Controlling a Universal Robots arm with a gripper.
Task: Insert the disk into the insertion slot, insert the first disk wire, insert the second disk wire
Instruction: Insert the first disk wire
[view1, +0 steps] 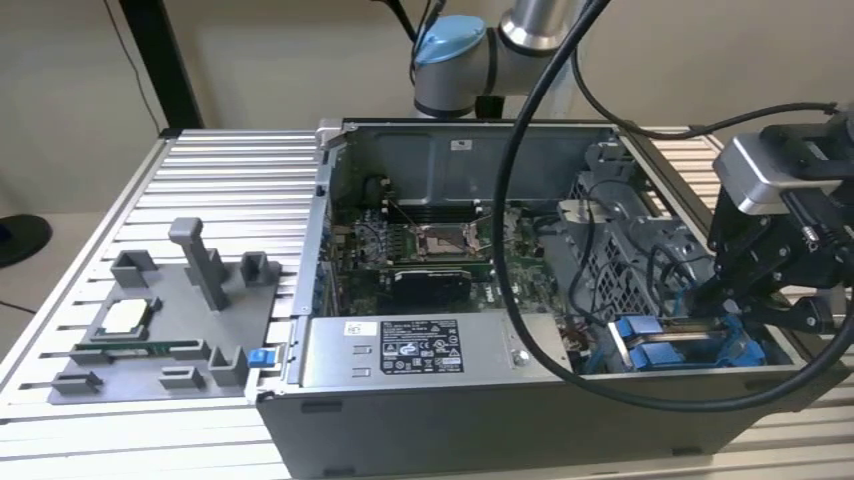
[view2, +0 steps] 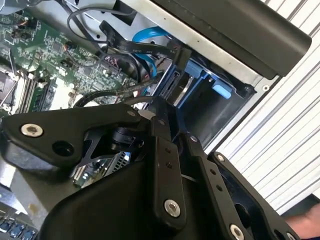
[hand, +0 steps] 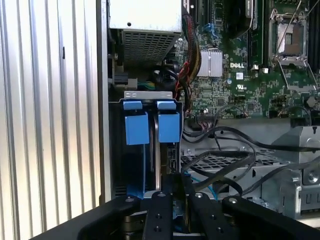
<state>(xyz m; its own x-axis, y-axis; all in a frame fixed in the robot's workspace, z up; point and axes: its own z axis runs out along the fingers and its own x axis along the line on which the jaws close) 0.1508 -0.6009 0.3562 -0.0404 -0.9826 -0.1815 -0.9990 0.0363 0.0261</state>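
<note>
black gripper (view1: 714, 300) hung over grey metal drive bay w/ blue rails (view1: 667, 352), exterior view's right, grip can't tell

An open computer case (view1: 507, 420) lies on its side on the slatted metal desk (view1: 227, 160), towards the exterior view's right. Along its near wall sits a silver box (view1: 400, 350) with a black-and-white sticker. Farther in lies the green motherboard (view1: 358, 262) with its square processor socket (view1: 438, 238) (metal frame catching the light). In the first wrist view, black wires (hand: 250, 138) snake over a perforated metal cage (hand: 215, 161). Just beside the case, on the exterior view's left, a grey fixture plate (view1: 134, 380) rests on the desk. It carries a tall grey post (view1: 200, 260), a pale square chip (view1: 127, 315) and a green memory strip (view1: 140, 348). A black pole (view1: 160, 60) rises at the far left.
</note>
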